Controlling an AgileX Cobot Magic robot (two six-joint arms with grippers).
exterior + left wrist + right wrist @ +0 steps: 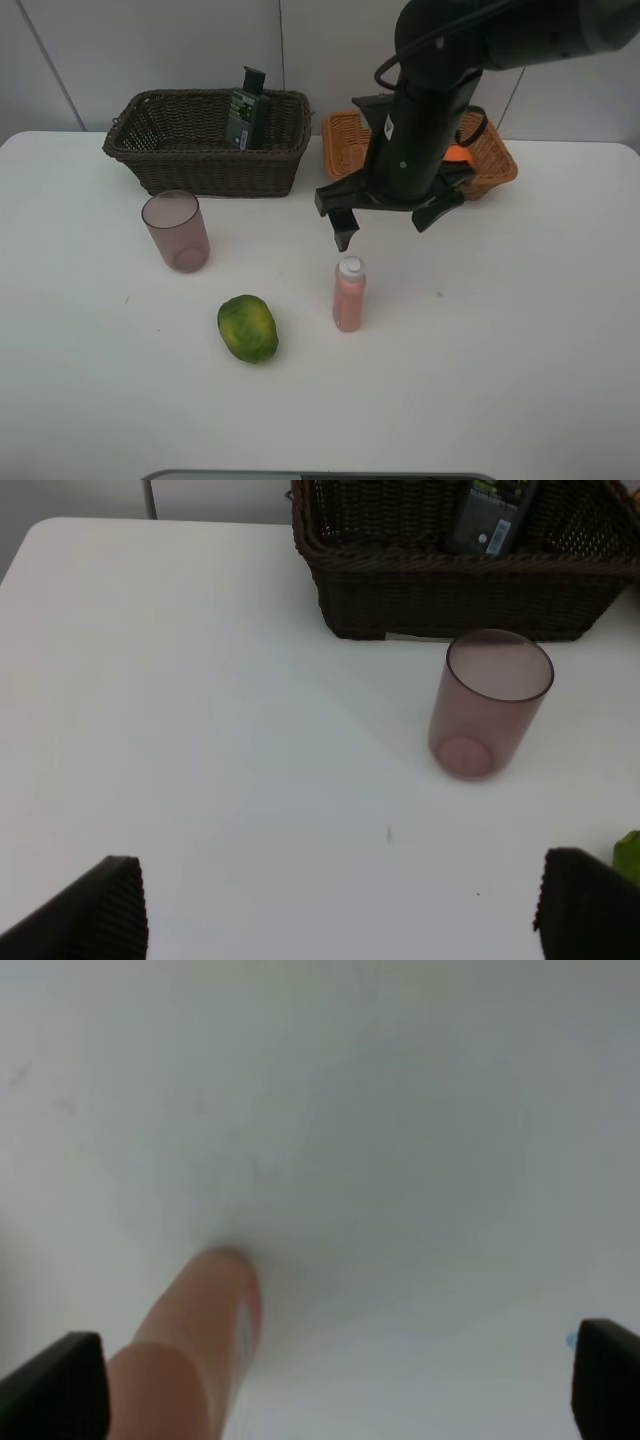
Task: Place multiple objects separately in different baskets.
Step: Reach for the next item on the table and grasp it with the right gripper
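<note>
The green fruit (247, 328) lies nearest on the surface (520, 360), with the pink bottle (349, 295) upright beside it. The right end effector (385, 226) hovers above the bottle, spread wide and empty. The left end effector (347, 905) is equally wide and empty. Farther back are the mauve cup (177, 231), then the dark basket (200, 172) holding the grey bottle (245, 108), and the tan basket (497, 160) holding the orange (456, 153).

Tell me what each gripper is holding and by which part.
Nothing is held: the left gripper and right gripper are both open, and the pink bottle stands untouched under the right one.
</note>
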